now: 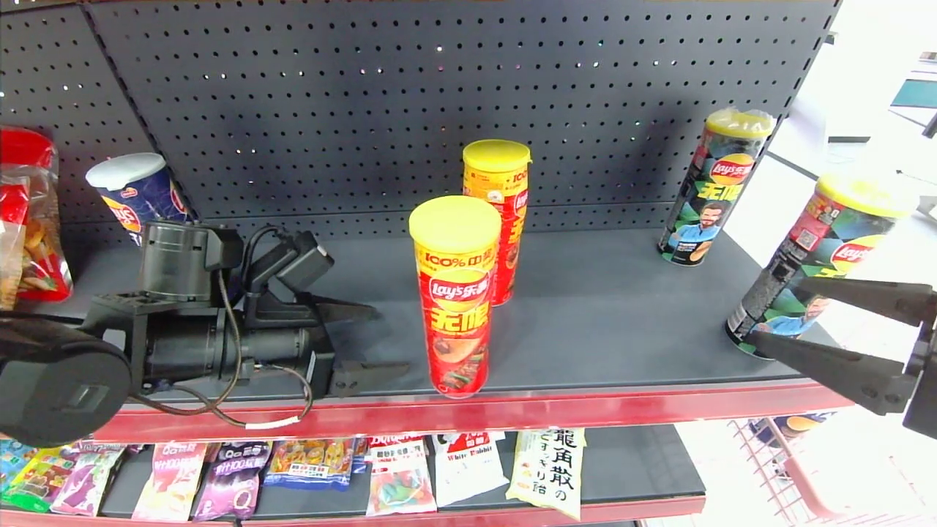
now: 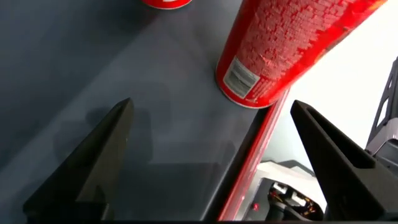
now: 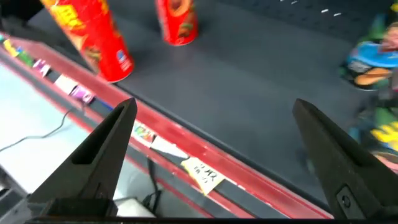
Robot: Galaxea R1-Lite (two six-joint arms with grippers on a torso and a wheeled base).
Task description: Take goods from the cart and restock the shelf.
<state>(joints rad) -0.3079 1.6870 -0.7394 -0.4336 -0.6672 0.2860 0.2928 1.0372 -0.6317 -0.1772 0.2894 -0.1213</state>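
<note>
Black left hand (image 1: 392, 338) level, splayed beside front can (image 1: 455, 307) | right hand (image 1: 774, 309) splayed

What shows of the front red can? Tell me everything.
The front red can is a tall tube, glossy red with yellow print and a flat yellow lid. It stands upright and closed at the front edge of the shelf, base flat on the grey board. A second red can stands behind it, apart. The left gripper, jaws open, sits beside it without touching.
</note>
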